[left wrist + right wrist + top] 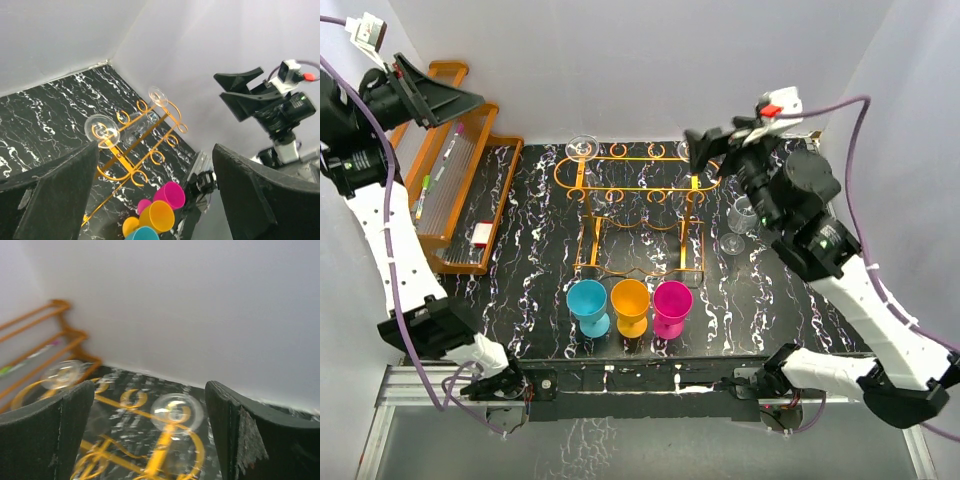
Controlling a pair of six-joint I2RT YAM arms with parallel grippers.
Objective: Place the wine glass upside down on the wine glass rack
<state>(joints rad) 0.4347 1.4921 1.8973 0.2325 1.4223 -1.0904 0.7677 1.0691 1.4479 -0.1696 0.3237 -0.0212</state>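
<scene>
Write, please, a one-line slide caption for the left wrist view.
Open left claw frames the orange wire wine glass rack, two clear wine glasses hanging upside down in it.

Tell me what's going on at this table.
A far-left glass and a far-right glass hang upside down in the rack. The right gripper hovers over the far-right glass, jaws open and empty. The left gripper is raised above the wooden shelf, also open and empty. A third glass sits on the table, right of the rack.
</scene>
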